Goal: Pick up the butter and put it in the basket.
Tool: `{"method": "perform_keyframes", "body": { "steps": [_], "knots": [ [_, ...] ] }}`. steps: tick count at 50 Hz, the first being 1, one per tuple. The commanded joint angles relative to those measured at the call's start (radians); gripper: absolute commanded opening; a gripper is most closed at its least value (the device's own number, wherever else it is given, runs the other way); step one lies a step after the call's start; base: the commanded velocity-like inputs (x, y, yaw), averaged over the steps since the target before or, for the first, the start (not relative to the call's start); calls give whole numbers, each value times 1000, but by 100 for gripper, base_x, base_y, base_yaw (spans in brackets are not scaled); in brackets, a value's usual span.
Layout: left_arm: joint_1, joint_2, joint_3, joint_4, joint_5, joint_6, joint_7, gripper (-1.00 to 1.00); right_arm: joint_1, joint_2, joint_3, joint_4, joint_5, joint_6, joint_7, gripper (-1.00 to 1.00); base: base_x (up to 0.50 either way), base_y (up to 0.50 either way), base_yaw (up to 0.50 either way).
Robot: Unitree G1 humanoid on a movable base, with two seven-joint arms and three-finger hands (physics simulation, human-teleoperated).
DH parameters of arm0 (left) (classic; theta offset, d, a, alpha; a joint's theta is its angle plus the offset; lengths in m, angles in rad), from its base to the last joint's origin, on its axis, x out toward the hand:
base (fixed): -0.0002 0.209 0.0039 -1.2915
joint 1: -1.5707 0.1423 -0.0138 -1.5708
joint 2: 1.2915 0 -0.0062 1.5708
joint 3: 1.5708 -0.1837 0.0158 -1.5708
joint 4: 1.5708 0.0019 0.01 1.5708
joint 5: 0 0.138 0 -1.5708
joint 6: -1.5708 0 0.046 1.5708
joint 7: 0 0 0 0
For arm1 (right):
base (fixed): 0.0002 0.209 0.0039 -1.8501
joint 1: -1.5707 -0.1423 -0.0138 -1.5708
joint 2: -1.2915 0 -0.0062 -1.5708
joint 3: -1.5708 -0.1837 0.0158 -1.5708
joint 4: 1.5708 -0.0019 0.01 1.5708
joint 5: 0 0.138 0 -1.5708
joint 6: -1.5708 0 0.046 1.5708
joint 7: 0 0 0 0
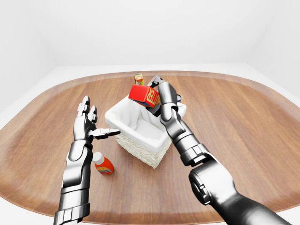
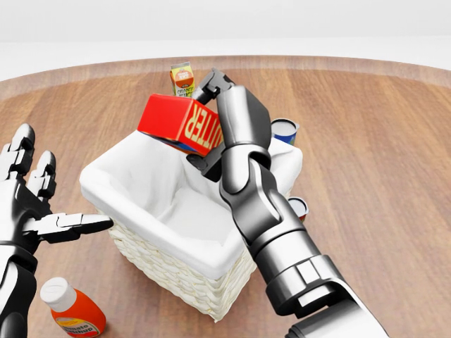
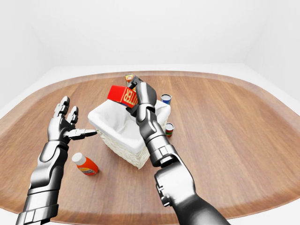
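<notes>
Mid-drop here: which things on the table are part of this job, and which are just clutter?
Job:
butter, held in the right hand
basket, under it

Clutter:
orange bottle
juice carton
two cans

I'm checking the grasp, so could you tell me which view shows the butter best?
The head view: the butter is largest there, lettering legible, held in the right hand above the basket. Both eye views show it smaller.

The butter [image 2: 175, 122] was red with yellow lettering; the basket [image 2: 184, 280] pale wicker, white-lined; the tabletop [image 2: 380, 148] brown woodgrain.
</notes>
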Motion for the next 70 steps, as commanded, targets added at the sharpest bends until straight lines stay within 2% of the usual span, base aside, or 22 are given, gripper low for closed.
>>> {"method": "perform_keyframes", "body": {
  "steps": [1,16,35,70],
  "knots": [
    [-1,1,0,0,-1,0,1,100,-16,10,-5,-21,53,0,-18,-100,0,0,0],
    [2,0,1,-2,-3,0,1,100,-25,19,-18,28,146,0,-11,-100,0,0,0],
    [6,2,4,5,-12,0,0,100,-83,25,-36,196,245,0,-35,-100,0,0,0],
    [5,7,10,23,-19,0,-4,100,-104,62,-43,341,265,0,-23,-100,0,0,0]
  ]
}}
